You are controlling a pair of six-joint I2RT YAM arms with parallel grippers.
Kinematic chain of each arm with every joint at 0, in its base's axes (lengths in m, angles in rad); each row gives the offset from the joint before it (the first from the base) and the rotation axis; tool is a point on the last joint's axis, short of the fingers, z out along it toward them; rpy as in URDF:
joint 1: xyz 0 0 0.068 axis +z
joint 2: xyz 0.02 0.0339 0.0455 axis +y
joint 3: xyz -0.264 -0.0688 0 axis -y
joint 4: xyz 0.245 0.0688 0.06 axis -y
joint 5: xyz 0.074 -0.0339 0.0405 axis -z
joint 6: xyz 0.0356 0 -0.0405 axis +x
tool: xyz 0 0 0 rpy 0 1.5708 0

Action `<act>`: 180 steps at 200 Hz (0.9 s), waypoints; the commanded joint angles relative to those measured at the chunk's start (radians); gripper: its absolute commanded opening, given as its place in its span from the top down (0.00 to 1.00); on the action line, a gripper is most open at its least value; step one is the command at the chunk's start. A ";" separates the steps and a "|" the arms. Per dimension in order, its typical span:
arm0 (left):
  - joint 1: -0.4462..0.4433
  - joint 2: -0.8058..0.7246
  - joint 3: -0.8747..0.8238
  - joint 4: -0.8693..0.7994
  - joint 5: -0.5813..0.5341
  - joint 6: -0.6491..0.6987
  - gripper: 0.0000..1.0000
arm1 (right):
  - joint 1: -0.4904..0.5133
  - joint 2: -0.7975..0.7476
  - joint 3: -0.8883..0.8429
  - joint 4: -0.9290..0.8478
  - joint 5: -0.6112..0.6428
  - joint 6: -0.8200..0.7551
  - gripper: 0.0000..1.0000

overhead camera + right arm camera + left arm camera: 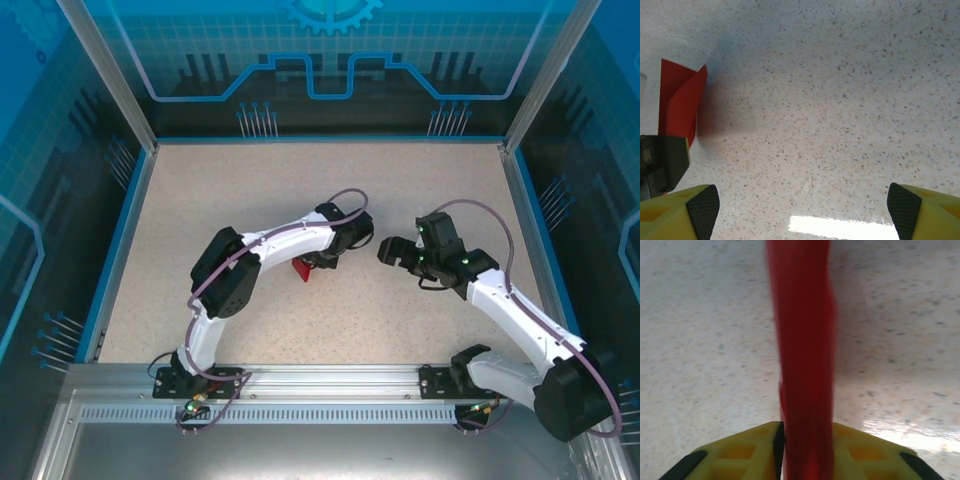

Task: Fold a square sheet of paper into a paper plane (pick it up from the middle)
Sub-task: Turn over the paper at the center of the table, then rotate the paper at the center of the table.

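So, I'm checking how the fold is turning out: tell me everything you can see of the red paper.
The red paper is thin, bright red and unmarked, folded into a narrow upright piece whose layers spread in a V along one edge. It sits near the middle of the speckled table, lower edge at or above the surface, between the yellow fingers of the left gripper, filling their gap. Whether they clamp it is unclear; the close view is blurred. The right gripper stands apart from it.
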 commanded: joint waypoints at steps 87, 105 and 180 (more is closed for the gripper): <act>0.347 -0.450 -0.427 0.492 0.583 0.001 0.09 | 0.331 0.233 0.103 0.157 0.072 0.095 0.13; 0.414 -0.529 -0.513 0.485 0.565 0.017 0.02 | 0.433 0.389 0.223 0.199 0.080 0.113 0.15; 0.628 -0.714 -0.741 0.497 0.585 -0.022 0.01 | 0.524 0.840 0.553 0.225 0.049 0.163 0.21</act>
